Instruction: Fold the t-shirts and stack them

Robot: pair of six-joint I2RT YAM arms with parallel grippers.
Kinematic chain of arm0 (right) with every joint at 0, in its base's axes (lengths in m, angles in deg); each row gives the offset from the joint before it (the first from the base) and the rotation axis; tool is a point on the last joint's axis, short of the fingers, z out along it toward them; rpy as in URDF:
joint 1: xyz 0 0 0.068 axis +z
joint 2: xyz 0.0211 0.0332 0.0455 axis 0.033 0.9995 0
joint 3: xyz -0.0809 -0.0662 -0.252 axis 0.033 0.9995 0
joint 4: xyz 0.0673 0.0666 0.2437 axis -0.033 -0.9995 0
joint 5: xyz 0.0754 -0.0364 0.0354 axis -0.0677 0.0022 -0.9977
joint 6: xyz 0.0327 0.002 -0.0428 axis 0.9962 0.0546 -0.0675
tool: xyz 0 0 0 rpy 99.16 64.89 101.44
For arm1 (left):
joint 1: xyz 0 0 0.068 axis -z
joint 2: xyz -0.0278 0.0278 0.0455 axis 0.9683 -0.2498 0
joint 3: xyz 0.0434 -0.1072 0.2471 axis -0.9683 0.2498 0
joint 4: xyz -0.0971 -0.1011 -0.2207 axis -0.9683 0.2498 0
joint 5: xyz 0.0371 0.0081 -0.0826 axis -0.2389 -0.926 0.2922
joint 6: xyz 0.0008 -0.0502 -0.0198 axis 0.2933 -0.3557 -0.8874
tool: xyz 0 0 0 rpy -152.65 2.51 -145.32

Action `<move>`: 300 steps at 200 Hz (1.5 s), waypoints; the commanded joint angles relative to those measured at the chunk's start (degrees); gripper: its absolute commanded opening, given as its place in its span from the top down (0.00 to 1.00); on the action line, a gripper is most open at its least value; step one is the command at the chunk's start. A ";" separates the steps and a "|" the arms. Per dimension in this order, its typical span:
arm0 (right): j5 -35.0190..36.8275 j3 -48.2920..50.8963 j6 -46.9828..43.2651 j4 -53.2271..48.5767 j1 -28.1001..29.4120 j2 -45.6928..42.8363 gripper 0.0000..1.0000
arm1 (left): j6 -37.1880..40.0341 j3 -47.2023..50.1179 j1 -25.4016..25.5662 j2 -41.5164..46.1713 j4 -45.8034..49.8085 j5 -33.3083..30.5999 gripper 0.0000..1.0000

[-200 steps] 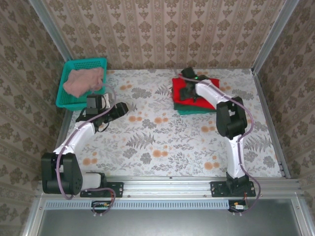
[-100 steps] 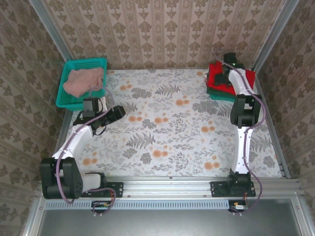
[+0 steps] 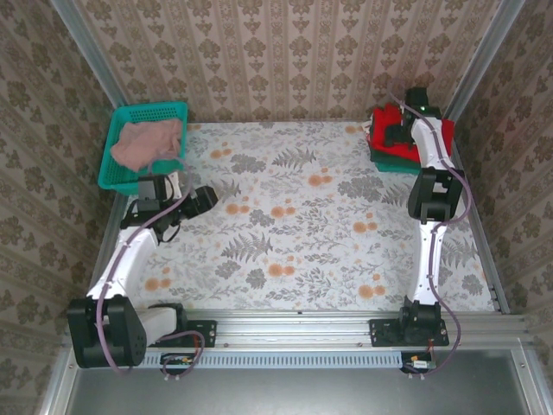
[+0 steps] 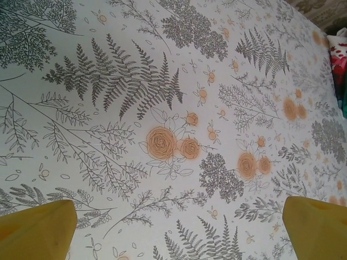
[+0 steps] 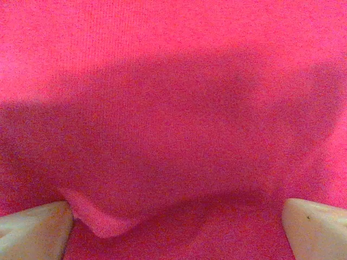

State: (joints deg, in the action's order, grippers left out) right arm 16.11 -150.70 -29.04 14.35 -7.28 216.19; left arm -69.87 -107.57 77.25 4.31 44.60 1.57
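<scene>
At the near edge the 2 arms are bolted side by side to the table [image 3: 294,233], which is covered with a cloth printed in grey ferns and orange flowers.

The left arm runs up the left side. The left gripper [image 3: 207,197] hangs over bare cloth near the left edge, a little in front of the basket [image 3: 151,110]. In its wrist view the 2 yellow fingertips [image 4: 38,230] stand wide apart, with nothing between them and only flowered cloth below.

Farther back, the teal basket sits at the far left corner. The pink shirt [image 3: 147,143] lies crumpled inside it.

The right arm stretches along the right side to the far right corner, where the right gripper [image 3: 390,134] is down over the red shirt [image 3: 380,121]. That shirt lies folded on top of the green shirts [image 3: 390,164], whose edge shows under its near side; how many green ones there are cannot be told. In the right wrist view the 2 pale fingertips [image 5: 32,233] are spread wide, with red cloth close beneath them. A small wrinkle of cloth rises just beside the fingertip in the lower left corner of that view. Nothing is pinched between the fingertips.
</scene>
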 commanded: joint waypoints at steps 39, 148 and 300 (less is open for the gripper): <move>-2.10 12.35 1.92 0.97 1.42 -16.78 0.00 | 1.54 0.33 -2.07 6.29 3.96 -2.11 0.00; -5.77 92.26 16.76 44.40 11.19 -74.58 0.00 | 11.46 7.12 -2.66 11.43 -4.05 -30.27 0.00; -3.78 106.29 6.85 77.83 12.61 -59.57 0.00 | 23.27 26.38 -10.93 -20.34 -78.02 -1.94 0.00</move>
State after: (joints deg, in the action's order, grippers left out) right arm 13.36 -42.51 -20.30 89.86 4.99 155.88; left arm -47.75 -82.85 67.39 -10.83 -14.87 -13.40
